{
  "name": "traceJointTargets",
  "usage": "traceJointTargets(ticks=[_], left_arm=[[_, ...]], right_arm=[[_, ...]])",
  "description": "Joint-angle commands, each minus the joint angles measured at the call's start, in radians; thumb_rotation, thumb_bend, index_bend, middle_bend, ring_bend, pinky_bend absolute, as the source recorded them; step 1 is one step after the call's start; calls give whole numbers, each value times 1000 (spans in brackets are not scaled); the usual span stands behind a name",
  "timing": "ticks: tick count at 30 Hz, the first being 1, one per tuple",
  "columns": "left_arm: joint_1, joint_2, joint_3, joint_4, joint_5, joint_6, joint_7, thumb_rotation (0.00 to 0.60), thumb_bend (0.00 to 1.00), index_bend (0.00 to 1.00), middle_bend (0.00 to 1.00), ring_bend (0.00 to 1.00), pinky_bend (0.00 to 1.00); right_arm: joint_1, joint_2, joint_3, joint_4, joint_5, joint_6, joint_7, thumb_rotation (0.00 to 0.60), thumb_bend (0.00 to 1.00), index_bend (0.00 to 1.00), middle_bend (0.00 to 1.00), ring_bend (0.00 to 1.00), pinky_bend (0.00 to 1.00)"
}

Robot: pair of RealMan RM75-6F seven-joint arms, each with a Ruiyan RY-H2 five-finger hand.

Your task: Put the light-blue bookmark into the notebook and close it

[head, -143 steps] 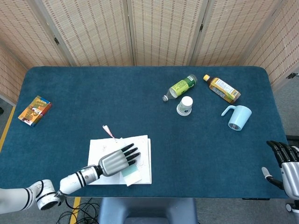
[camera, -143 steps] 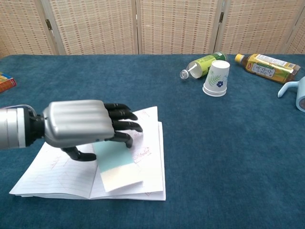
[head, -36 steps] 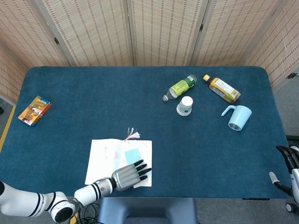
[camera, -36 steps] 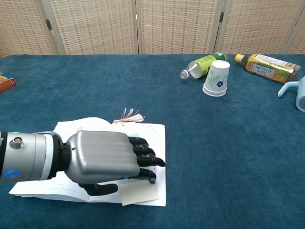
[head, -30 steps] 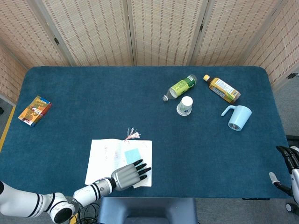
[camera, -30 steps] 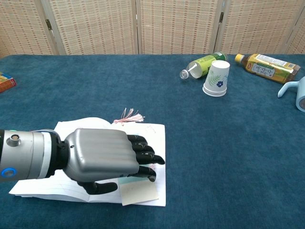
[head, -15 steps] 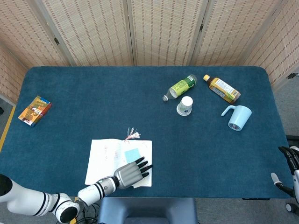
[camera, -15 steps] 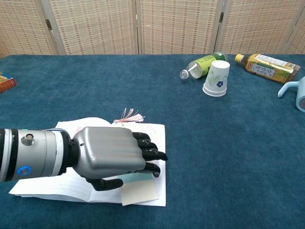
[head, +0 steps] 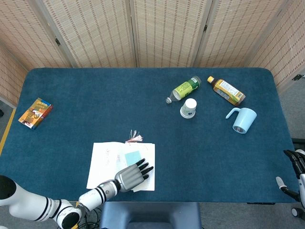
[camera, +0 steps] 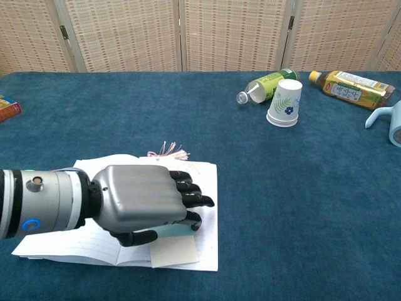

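The open white notebook (head: 105, 162) (camera: 208, 183) lies near the table's front edge, left of centre. The light-blue bookmark (head: 132, 157) (camera: 173, 252) lies on its right-hand page. Its pink tassel (head: 134, 139) (camera: 165, 150) sticks out past the top edge. My left hand (head: 129, 175) (camera: 144, 204) rests flat on the bookmark's lower half with its fingers spread, and hides most of it in the chest view. Only part of my right hand (head: 296, 172) shows, at the right edge of the head view, off the table and holding nothing.
At the back right are a lying green bottle (head: 183, 89) (camera: 269, 83), an upturned paper cup (head: 188, 108) (camera: 285, 102), a lying amber bottle (head: 227, 90) (camera: 354, 88) and a light-blue mug (head: 242, 119) (camera: 391, 122). A small colourful box (head: 35, 113) (camera: 7, 106) lies at the left.
My left hand has drawn slightly to the left, and the bookmark under it has slid and turned a little left with its tassel. The notebook stays open.
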Motion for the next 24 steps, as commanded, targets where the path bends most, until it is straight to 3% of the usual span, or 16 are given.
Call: traceJointTargets(ticks=[1,17,24], left_arm=[[-1,6,8,-7,4,6,1,600,543,236,0,0,90],[7,65,51,-54,42,36,-12,600,543,235,0,0,90],[12,44,40,-46,57,43,-30,600,543,232,0,0,90]], right_arm=[[0,0,0,0,-1,0,-1,600,208,136,177,141,205],[-6,0,-2,-7,-12,14,-8,600,205,136,177,141,205],[-11,0,-4,-4,-13,20,-4,600,204,136,177,141,205]])
